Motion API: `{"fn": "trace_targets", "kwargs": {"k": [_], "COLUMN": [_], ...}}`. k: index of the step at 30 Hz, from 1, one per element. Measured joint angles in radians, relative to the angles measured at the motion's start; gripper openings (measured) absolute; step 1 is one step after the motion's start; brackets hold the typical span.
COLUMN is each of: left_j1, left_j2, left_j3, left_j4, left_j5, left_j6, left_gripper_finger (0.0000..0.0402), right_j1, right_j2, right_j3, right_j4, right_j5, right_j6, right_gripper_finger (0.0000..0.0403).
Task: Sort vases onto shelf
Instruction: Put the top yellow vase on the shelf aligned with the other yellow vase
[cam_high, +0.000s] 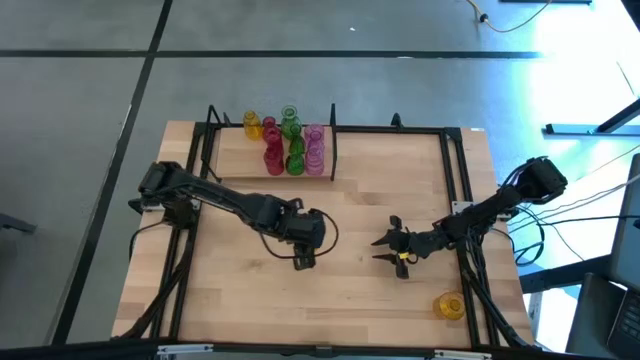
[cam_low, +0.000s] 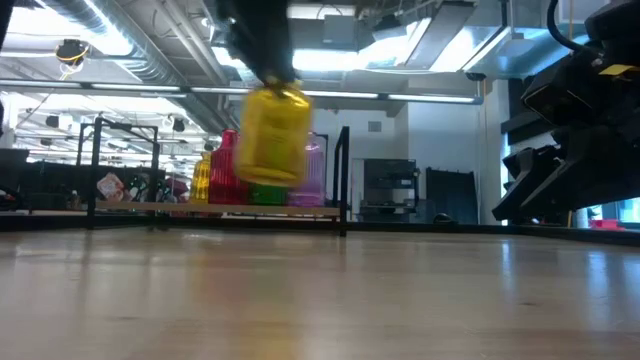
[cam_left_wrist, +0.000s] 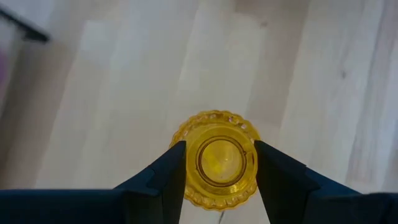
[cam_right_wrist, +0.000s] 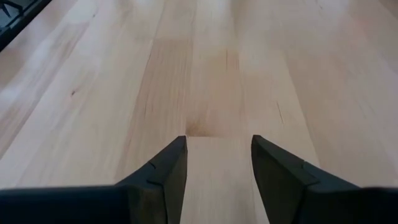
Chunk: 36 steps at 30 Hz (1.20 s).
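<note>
My left gripper (cam_high: 303, 260) is over the middle of the table, shut on a yellow vase (cam_low: 272, 135) that hangs well above the wood. On the shelf (cam_high: 232, 158) at the far left stand yellow (cam_high: 252, 124), red (cam_high: 272, 152), green (cam_high: 292, 140) and pink (cam_high: 315, 150) vases, upright on their bases beside the black end divider (cam_high: 332, 150). Another yellow vase (cam_high: 449, 305) stands on the table near the right front. My right gripper (cam_high: 388, 250) hovers open over bare wood to the right of centre, nothing between its fingers. My left gripper pinches the yellow vase at its narrow top (cam_left_wrist: 221, 155), one finger (cam_left_wrist: 166, 177) on each side of the round mouth. The fingers come from above, pointing steeply down. The vase hangs roughly upright below them, lifted clear of the table.
Black metal rods (cam_high: 455, 180) frame the table's far and right sides. Open wood lies between my left gripper and the shelf. The room beyond the table holds racks and dark equipment (cam_low: 570, 130).
</note>
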Motion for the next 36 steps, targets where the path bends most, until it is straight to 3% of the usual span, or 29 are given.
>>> {"fn": "trace_targets", "kwargs": {"k": [15,20,29,36], "left_j1": [-0.038,-0.018,0.126,0.307], "left_j2": [-0.201,-0.339,-0.610,-0.658], "left_j3": [-0.003,-0.100,-0.321,-0.385], "left_j4": [-0.332,-0.355,-0.357,-0.323], "left_j5": [-0.197,-0.220,-0.271,-0.301], "left_j6": [-0.230,-0.295,-0.435,-0.418], "left_gripper_finger": [0.0162,0.0162,0.0162,0.0162], "right_j1": [0.000,0.000,-0.001,-0.001], "right_j2": [0.000,0.000,0.001,0.001], "right_j3": [0.000,0.000,0.000,0.000], "right_j4": [-0.013,-0.013,-0.007,0.000], "right_j5": [-0.001,-0.001,0.001,0.056], "right_j6": [0.026,0.027,0.020,-0.004], "right_gripper_finger": [0.0161,0.0161,0.0161,0.0161]}}
